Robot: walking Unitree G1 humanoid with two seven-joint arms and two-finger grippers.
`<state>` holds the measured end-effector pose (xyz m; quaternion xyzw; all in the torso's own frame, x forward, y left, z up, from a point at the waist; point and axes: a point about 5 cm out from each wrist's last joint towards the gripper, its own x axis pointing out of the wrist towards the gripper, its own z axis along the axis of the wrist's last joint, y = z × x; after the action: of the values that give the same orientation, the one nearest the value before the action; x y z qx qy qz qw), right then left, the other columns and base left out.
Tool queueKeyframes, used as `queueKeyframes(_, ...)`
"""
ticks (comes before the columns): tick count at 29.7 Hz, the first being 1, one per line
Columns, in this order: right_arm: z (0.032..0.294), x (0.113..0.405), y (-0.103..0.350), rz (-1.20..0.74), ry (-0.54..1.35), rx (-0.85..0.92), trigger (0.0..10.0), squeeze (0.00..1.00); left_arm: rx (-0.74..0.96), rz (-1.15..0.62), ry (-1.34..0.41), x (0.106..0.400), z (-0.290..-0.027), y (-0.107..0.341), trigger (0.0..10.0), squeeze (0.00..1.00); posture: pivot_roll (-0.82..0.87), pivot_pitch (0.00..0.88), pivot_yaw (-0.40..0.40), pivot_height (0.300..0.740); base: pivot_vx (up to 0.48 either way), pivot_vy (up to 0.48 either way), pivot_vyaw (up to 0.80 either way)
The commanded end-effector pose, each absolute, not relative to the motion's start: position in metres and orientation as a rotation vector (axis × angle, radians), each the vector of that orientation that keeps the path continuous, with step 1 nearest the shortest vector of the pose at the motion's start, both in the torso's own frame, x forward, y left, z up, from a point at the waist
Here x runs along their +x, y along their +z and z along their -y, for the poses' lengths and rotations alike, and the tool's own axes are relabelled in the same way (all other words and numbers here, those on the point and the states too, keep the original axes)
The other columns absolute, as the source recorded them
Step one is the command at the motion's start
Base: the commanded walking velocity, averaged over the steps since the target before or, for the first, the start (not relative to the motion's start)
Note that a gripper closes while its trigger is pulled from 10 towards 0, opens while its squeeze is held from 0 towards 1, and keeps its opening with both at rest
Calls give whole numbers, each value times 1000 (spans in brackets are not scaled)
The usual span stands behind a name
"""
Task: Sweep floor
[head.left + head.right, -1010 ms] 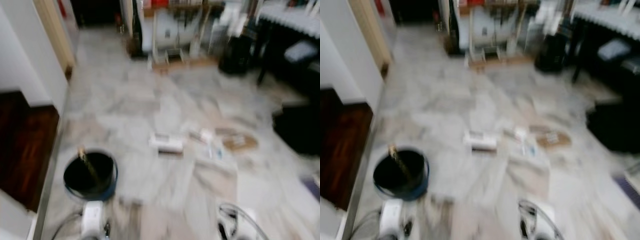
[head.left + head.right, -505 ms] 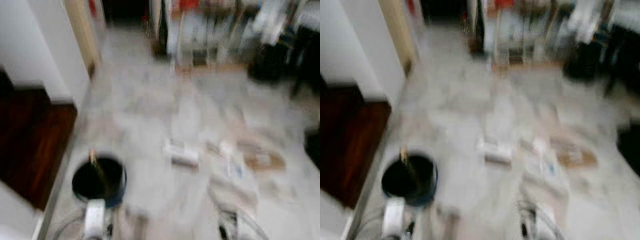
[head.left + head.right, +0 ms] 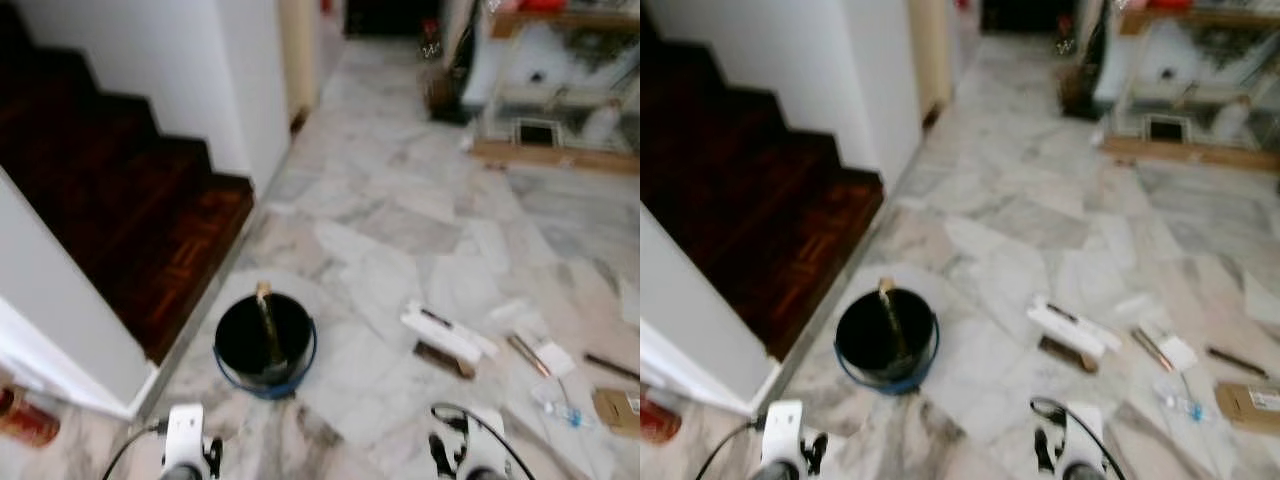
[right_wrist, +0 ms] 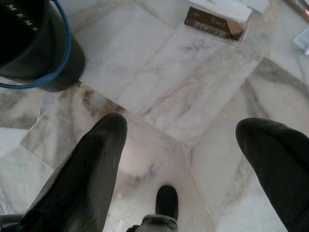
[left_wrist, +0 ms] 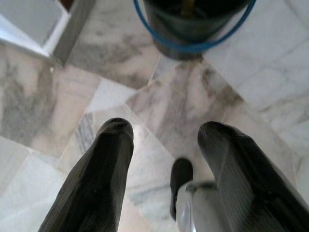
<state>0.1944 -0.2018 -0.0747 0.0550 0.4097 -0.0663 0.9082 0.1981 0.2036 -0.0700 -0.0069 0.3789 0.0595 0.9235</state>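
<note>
Two grippers hang low over the marble floor (image 3: 400, 210), whose irregular grey-veined slabs look polished. Landmark: a round black bucket (image 3: 265, 343) with a blue hoop handle, a stick-like handle leaning inside it. Left gripper (image 5: 164, 140) is just near the bucket, fingers spread and empty; right gripper (image 4: 186, 140) is beside the bucket, fingers spread wide and empty. Right of the bucket lie a white flat box (image 3: 443, 332), a brown cardboard piece (image 3: 617, 410) and small litter, blurred. Left of the bucket rise dark wooden stairs (image 3: 120, 210).
</note>
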Motion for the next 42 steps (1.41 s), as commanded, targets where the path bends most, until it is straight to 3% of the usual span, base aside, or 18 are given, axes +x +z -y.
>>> queueKeyframes(1,203,189,-77,-856,-149,125,10000,0,-4,-786,128,198,-206,-70,10000,0,5,2,-16,740,0,0,0)
queueKeyframes(35,205,189,-77,-850,-177,144,10000,0,11,-784,116,198,-207,-70,10000,0,3,17,-13,740,0,-296,-103)
queueKeyframes(42,205,189,-77,-848,-176,144,10000,0,8,-783,114,198,-206,-70,10000,0,3,17,-14,740,0,-318,-682)
